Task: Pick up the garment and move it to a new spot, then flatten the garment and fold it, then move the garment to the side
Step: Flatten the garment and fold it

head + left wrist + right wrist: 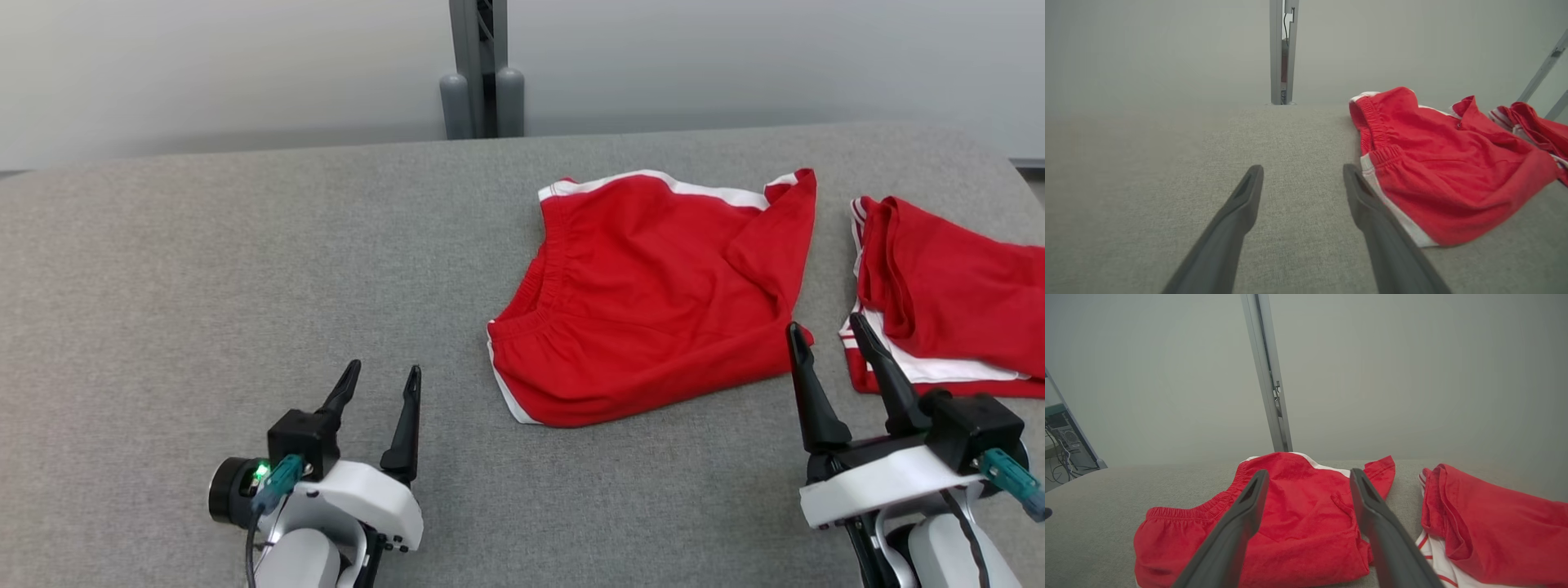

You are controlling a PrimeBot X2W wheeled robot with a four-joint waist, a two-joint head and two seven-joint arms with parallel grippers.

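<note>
A pair of red shorts with white trim, the garment (653,294) (1437,171) (1298,522), lies loosely spread right of centre on the grey table, elastic waistband to the left and one corner folded over at its far right. My left gripper (384,382) (1303,179) stands open at the near left, well clear of the cloth, nothing between its fingers. On the near right, my right gripper (824,336) (1308,486) is open too, its fingertips just off the garment's near right corner, holding nothing.
A second red and white garment (947,302) (1494,526) lies folded at the table's right edge. The grey fabric table (204,286) has broad free room on its left half. A grey metal post (483,73) rises behind the far edge.
</note>
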